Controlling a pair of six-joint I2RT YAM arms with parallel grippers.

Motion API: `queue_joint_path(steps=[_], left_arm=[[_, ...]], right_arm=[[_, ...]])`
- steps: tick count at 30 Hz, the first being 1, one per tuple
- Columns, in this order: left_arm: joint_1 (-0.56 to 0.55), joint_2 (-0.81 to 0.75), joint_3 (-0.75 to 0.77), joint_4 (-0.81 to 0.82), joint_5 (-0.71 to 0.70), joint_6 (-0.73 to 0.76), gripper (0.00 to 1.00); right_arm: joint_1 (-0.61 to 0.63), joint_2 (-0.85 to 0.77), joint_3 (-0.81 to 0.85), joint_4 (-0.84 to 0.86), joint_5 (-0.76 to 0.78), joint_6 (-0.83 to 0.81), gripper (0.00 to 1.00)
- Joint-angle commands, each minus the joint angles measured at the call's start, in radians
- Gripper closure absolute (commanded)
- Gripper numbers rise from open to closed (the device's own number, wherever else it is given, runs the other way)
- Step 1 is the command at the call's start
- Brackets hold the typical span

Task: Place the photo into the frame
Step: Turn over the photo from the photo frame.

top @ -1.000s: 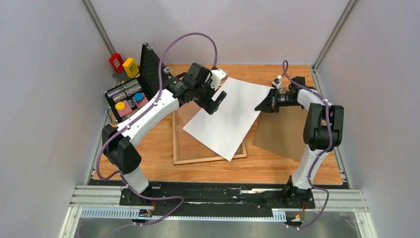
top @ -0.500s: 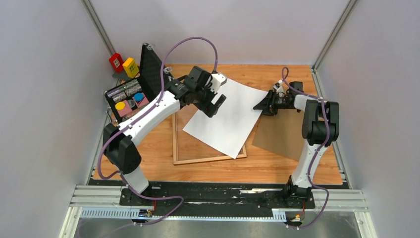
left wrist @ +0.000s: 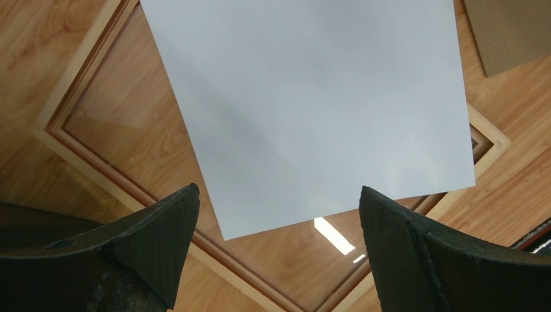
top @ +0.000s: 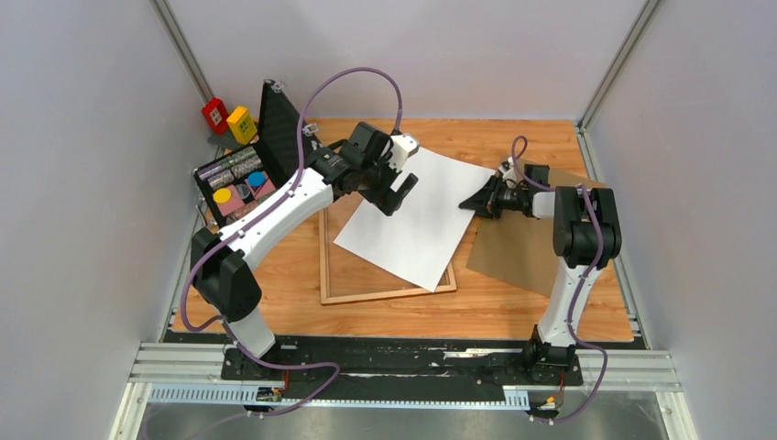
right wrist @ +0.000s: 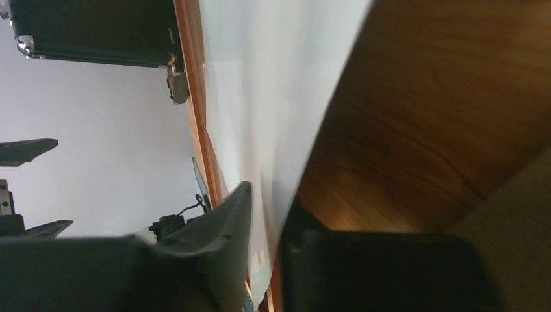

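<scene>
The photo (top: 412, 220) rests white side up, skewed across the frame (top: 385, 295). My right gripper (top: 478, 203) straddles its right edge to steer it; clamped or not, I cannot tell. My left gripper (top: 400, 195) hovers above, wide apart, on standby.

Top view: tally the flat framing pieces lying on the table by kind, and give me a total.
photo, white side up: 1
frame, wooden: 1
backing board, brown: 1
Total: 3
</scene>
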Motion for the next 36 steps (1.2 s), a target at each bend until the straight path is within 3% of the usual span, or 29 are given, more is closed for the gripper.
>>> queue_joint_path(steps=[1,4,11,23,36], left_arm=[[0.004,-0.040,-0.001,0.035,-0.030,0.012,0.00],[0.004,-0.047,-0.004,0.039,-0.038,0.020,0.00],[0.004,-0.071,-0.025,0.053,-0.077,0.029,0.00],[0.004,-0.092,-0.037,0.057,-0.093,0.038,0.00],[0.004,-0.098,-0.041,0.056,-0.092,0.037,0.00]], right_arm=[[0.009,0.026,0.004,0.188,-0.040,0.098,0.89],[0.007,0.027,0.032,0.190,-0.060,0.103,1.00],[0.006,0.069,0.164,0.053,-0.168,0.061,1.00],[0.019,0.174,0.400,-0.330,-0.295,-0.117,1.00],[0.009,0.056,0.320,-0.531,-0.332,-0.303,1.00]])
